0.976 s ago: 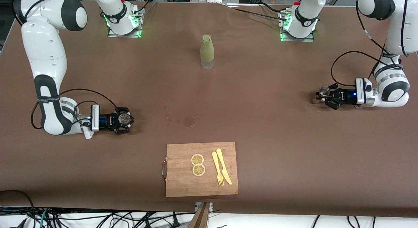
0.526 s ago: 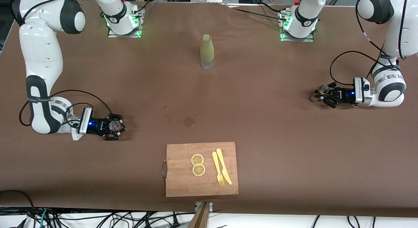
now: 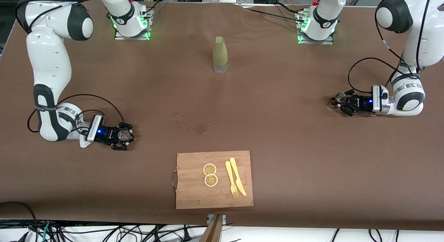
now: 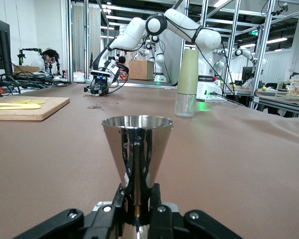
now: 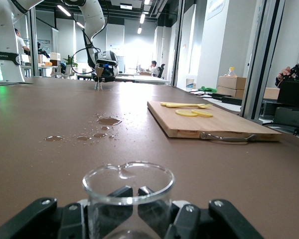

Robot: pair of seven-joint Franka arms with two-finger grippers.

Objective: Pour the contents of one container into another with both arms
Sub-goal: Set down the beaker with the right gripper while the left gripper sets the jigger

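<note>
Both arms were bent low over the table, the left gripper (image 3: 337,102) closed on a metal cup (image 4: 136,149) near its end, the right gripper (image 3: 125,135) gripping a glass (image 5: 128,199) near its own end.

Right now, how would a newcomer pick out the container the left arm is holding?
Start at the cutting board, then look toward the left arm's end of the table, where the left gripper sits low over the cloth. It is shut on a small metal jigger: shiny, cone-shaped steel, unlike the right gripper's clear glass.
</note>
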